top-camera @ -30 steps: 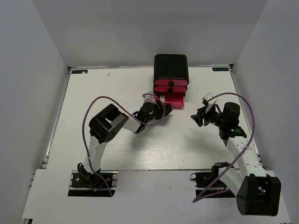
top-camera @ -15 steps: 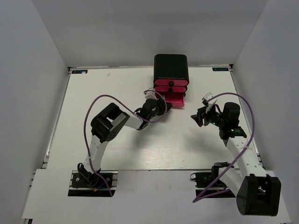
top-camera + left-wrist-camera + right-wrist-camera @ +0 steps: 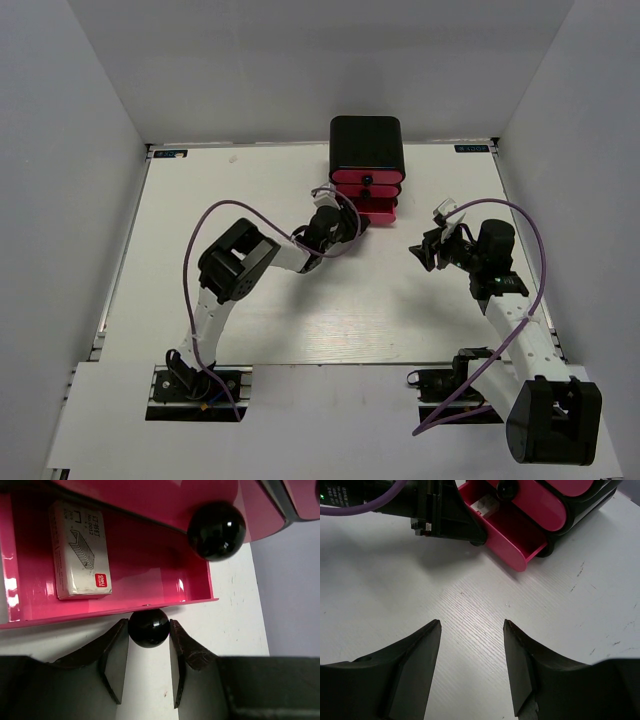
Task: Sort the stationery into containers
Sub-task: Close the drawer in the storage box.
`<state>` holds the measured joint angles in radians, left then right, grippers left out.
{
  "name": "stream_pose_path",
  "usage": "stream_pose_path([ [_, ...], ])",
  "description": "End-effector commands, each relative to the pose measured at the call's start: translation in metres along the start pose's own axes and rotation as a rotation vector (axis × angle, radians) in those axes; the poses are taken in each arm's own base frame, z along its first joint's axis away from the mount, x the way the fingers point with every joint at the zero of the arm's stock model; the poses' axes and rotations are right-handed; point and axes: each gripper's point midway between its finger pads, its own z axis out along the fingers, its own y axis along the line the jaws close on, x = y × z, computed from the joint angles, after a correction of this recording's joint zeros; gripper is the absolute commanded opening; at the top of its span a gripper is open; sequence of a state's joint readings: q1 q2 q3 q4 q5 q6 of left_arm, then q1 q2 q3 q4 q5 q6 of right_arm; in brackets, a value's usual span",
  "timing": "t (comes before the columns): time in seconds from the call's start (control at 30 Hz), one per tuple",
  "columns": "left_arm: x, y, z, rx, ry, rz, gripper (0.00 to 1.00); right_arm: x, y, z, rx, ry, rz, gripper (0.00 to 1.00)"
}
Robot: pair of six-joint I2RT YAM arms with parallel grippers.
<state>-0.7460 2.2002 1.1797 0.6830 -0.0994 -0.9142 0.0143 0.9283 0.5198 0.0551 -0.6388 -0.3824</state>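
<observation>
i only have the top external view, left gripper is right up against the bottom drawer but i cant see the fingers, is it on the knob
observer: yes. In the left wrist view the left gripper has one finger on each side of the bottom drawer's black knob, and both appear to touch it.

operator: ok and is there anything in that drawer, from above its just pink

observer: the bottom drawer is partly open. A small white box with a staples drawing printed on it lies flat on the drawer floor. No pens or markers show in the part the left wrist view covers.
</observation>
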Motion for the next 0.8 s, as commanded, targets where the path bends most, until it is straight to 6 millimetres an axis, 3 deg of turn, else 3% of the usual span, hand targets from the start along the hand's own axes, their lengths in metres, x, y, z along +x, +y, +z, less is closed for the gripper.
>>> stream_pose_path([
  [0.0, -0.024, -0.026, 0.01, 0.055, -0.066, 0.007, 0.38, -0.016, -0.005, -0.002, 0.014, -0.043, -0.047, 0.59],
  [0.17, -0.031, -0.02, 0.019, 0.026, -0.083, 0.005, 0.38, -0.017, -0.005, -0.002, 0.013, -0.045, -0.048, 0.59],
  [0.47, -0.05, -0.033, 0.037, 0.026, -0.143, -0.001, 0.39, -0.015, -0.004, -0.002, 0.011, -0.041, -0.047, 0.59],
  [0.77, -0.055, -0.022, 0.046, -0.015, -0.198, -0.027, 0.43, -0.014, -0.005, -0.001, 0.012, -0.039, -0.044, 0.59],
])
